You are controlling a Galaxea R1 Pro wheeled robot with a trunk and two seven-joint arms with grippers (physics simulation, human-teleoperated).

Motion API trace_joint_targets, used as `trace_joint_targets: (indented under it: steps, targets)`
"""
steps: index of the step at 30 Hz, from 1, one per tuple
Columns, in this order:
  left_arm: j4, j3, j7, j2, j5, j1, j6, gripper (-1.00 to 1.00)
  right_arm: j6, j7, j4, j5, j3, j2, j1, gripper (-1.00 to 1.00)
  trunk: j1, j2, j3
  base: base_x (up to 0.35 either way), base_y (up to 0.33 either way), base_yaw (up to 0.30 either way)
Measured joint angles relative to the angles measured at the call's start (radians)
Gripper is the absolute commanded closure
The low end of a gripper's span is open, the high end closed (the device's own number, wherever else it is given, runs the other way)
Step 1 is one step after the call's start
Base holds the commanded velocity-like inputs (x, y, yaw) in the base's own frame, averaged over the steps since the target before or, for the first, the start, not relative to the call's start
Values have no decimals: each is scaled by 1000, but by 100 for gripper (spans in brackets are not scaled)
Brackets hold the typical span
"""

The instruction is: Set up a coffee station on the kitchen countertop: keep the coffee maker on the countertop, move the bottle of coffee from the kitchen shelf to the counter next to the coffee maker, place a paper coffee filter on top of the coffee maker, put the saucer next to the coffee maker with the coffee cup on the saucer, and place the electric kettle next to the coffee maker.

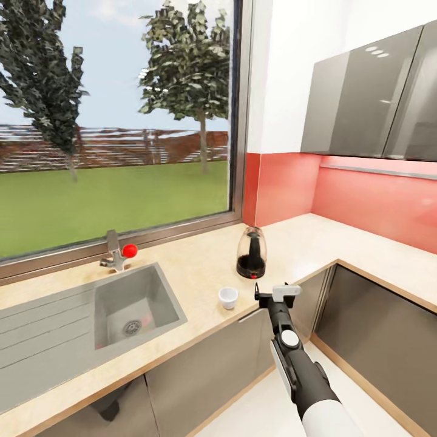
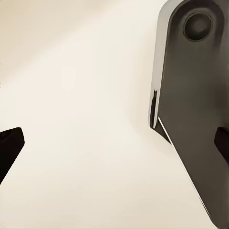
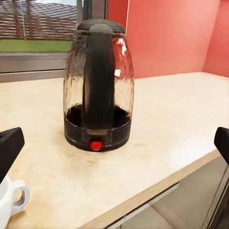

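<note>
The electric kettle [image 1: 251, 253] is standing upright on the countertop [image 1: 194, 273], near the corner where the red backsplash [image 1: 285, 185] is turning. The coffee cup [image 1: 228, 297] is sitting at about seven o'clock from the kettle, near it but apart, close to the counter's front edge. The sink [image 1: 136, 306] is lying at nine o'clock from the cup, with the faucet [image 1: 115, 252] and its red knob at the sink's twelve o'clock, under the window [image 1: 115, 121].

The right gripper [image 1: 277, 294] is hovering at three o'clock from the cup and at about five o'clock from the kettle, just off the counter edge, touching neither. In the right wrist view its two dark fingertips [image 3: 9, 143] are standing wide apart with nothing between them, the kettle [image 3: 98, 86] facing the camera with its black handle and red switch forward, and the cup's [image 3: 12, 200] handle showing beside one fingertip.

In the left wrist view the left gripper [image 2: 114, 143] is likewise spread wide and holding nothing, over a pale plain surface beside a dark grey robot part [image 2: 195, 95]
</note>
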Motion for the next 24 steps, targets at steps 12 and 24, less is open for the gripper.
trace_joint_targets:
  steps: [12, 24]
  targets:
    - [0, -1, 0, -3, 1, 0, 0, -100, 0, 1, 1, 0, 3, 0, 0, -100, 0, 0, 0, 129, 74, 0]
    - [0, -1, 0, -3, 3, 0, 1, -100, 0, 1, 2, 0, 3, 0, 0, -100, 0, 0, 0, 115, 25, 0]
